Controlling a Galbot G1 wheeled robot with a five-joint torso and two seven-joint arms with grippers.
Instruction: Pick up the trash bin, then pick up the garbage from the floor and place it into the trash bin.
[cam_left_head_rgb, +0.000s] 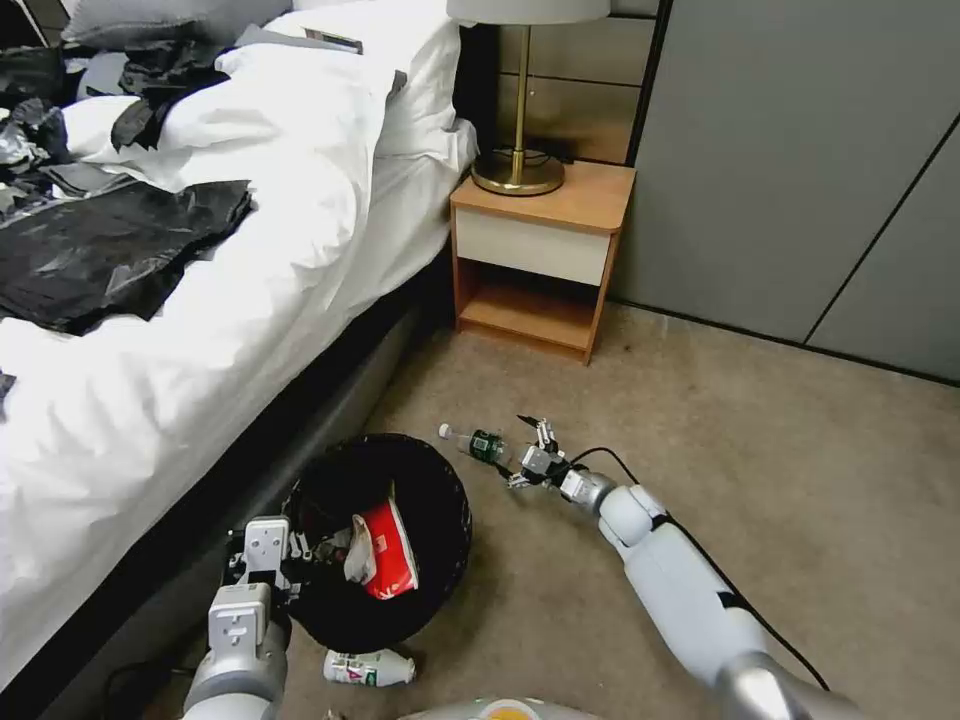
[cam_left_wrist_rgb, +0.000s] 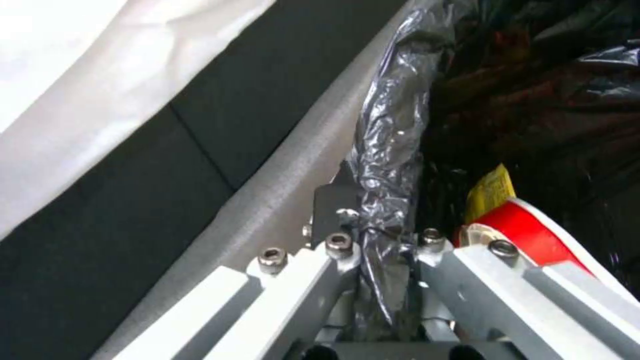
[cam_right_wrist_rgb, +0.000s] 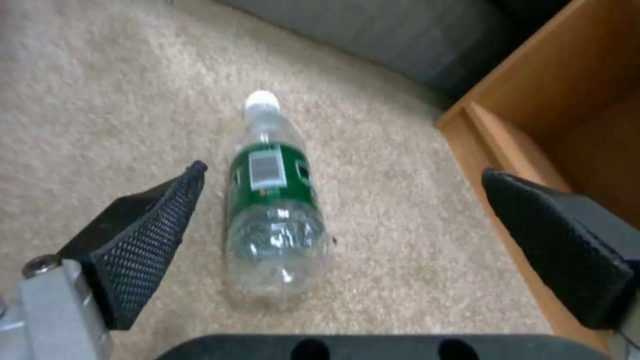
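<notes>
A: Nearest first?

B: Down by the base, a small white bottle (cam_left_head_rgb: 368, 668) flat on the carpet (cam_left_head_rgb: 720, 400), just beside the trash bin (cam_left_head_rgb: 462, 500).

A: And the bin?

B: Over on the left, alongside the bed (cam_left_head_rgb: 200, 340). Left gripper (cam_left_head_rgb: 265, 548) pinched tight on its bag-lined rim. Red-and-white packet (cam_left_head_rgb: 392, 560) and a yellow wrapper (cam_left_wrist_rgb: 490, 187) already inside.

A: Farther out?

B: Right gripper (cam_left_head_rgb: 522, 452), stretched low over the floor, spread wide, gripping nothing. Just beyond it, the clear bottle (cam_left_head_rgb: 478, 443) with the green label, lying between bin and nightstand (cam_left_head_rgb: 545, 215).

A: Lined up?

B: Seemingly so. Seen from the wrist, lies lengthwise between the two pads (cam_right_wrist_rgb: 143, 235), base toward the palm, cap pointing away. Closer to one pad than the other, touching neither. Closing across the narrow width looks right; probably needs lowering first. Clearly a job for the right arm, with the left busy.
</notes>
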